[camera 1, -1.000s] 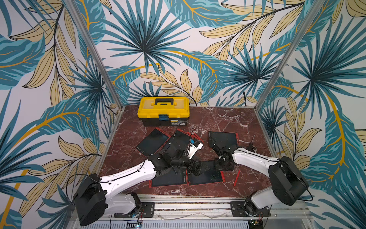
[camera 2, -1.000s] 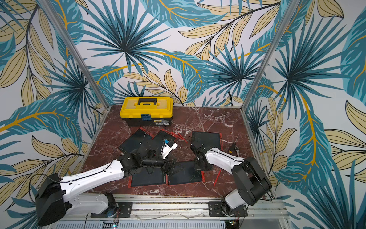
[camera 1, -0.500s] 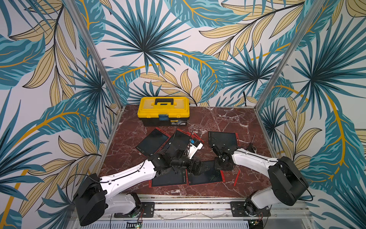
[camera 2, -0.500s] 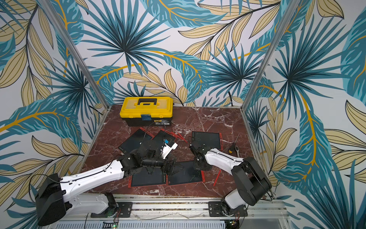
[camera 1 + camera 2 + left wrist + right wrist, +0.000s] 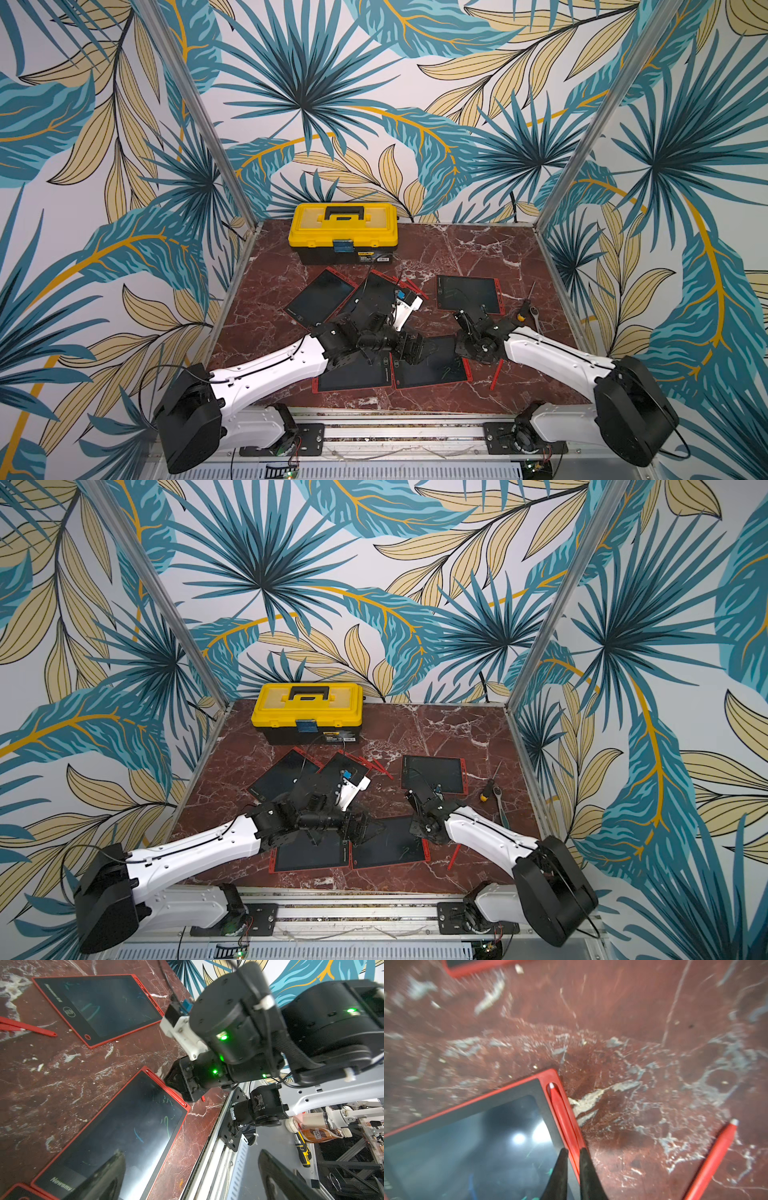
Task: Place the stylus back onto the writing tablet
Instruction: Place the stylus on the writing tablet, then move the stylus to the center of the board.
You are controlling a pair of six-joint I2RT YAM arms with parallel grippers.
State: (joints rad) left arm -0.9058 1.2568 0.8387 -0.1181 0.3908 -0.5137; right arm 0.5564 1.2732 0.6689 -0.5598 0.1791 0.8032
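Stylus (image 5: 560,1109) lying seated in edge slot of near tablet (image 5: 500,1092); placement looking nearly done. Right claw (image 5: 573,1152) straddling stylus tail, narrowly parted; cannot tell whether pinching. Left claw (image 5: 191,1152) hovering, spread wide. Letting go and backing away remaining.

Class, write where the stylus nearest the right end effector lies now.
In the right wrist view, the stylus lies in the edge slot of the writing tablet, between the fingertips of the right end effector.

A: The tabletop (image 5: 633,1012)?
B: Polished stone look, red-brown with white veins. The tablet (image 5: 477,1142) has a smooth red plastic frame and a glossy dark screen that mirrors bright lights.
A: And the stylus (image 5: 560,1113)?
B: Smooth red plastic, white tip. The toolbox (image 5: 344,226) is yellow and black plastic, faintly shiny. The corner posts (image 5: 199,116) are brushed metal.
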